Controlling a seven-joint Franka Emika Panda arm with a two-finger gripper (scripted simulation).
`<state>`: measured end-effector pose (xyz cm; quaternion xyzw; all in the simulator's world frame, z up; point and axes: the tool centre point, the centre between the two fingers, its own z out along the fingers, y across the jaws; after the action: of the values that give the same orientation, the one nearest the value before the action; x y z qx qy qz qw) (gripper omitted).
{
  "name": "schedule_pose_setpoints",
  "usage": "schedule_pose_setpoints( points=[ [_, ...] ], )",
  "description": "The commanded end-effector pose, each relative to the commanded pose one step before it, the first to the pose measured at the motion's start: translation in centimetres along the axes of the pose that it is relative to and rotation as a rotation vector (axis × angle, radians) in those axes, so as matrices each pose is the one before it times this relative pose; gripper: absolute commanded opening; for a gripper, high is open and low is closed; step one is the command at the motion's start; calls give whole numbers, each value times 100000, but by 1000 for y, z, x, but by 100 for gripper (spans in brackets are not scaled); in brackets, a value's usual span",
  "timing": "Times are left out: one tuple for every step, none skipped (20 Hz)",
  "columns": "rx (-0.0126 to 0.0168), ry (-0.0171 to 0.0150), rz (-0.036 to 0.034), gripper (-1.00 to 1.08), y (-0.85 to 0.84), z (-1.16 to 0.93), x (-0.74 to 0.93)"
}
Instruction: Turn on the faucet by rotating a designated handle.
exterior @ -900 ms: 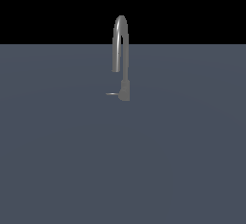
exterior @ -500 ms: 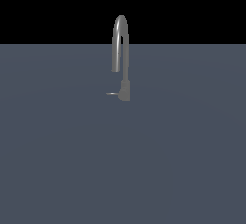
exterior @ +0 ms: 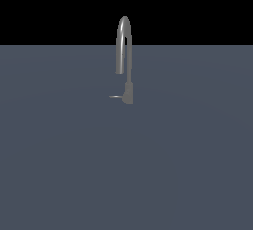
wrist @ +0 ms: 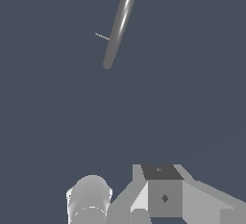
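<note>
The faucet [exterior: 127, 51] stands upright in the middle of the exterior view, a slim grey arched spout on a thicker cylindrical base [exterior: 128, 92]. The handle [exterior: 115, 96] is a thin short rod jutting from that base toward the exterior view's left. No arm shows in the exterior view. In the wrist view the faucet [wrist: 120, 23] appears from above as a long shiny tube, with the handle [wrist: 101, 36] a fine line at its side. A grey blocky part of my gripper [wrist: 163, 192] shows at the frame's edge, well apart from the faucet. How its jaws stand is hidden.
A flat dark blue-grey surface [exterior: 126, 165] stretches all around the faucet. A pale cylindrical arm part [wrist: 89, 200] shows beside the gripper block in the wrist view.
</note>
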<state>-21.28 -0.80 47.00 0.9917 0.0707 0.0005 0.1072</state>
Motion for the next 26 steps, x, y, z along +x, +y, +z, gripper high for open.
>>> schedule_pose_setpoints(
  points=[
    [-6466, -234, -7052, -100, -518, 782, 1422],
    [-2834, -99, -3025, -100, -212, 339, 622],
    [-2926, -100, -3124, -100, -219, 350, 642],
    [-2951, -99, -3152, -100, -222, 354, 648],
    [-2893, -95, -3092, -100, -218, 347, 636],
    [-2829, -91, -3024, -100, -214, 340, 623],
    [-2766, -87, -2958, -100, -209, 333, 609],
    [-2703, -83, -2892, -100, -205, 326, 596],
    [-2642, -79, -2827, -100, -201, 319, 583],
    [-2582, -75, -2763, -100, -197, 312, 570],
    [-2523, -72, -2701, -100, -193, 305, 558],
    [-2465, -68, -2640, -100, -188, 299, 545],
    [-2410, -65, -2580, -100, -185, 293, 533],
    [-2356, -61, -2523, -100, -181, 286, 522],
    [-2303, -58, -2466, -100, -177, 280, 510],
    [-2253, -55, -2412, -100, -174, 274, 499],
    [-2204, -52, -2359, -100, -170, 269, 489],
    [-2157, -49, -2308, -100, -166, 263, 479],
    [-2112, -47, -2259, -100, -163, 258, 469],
    [-2069, -44, -2211, -100, -160, 253, 459],
    [-2028, -42, -2165, -100, -156, 248, 450],
    [-1989, -40, -2122, -100, -153, 243, 442],
    [-1952, -38, -2079, -100, -150, 239, 433],
    [-1916, -36, -2039, -100, -147, 235, 425],
    [-1883, -34, -2001, -100, -144, 231, 418],
    [-1852, -33, -1965, -100, -142, 227, 411]
  ],
)
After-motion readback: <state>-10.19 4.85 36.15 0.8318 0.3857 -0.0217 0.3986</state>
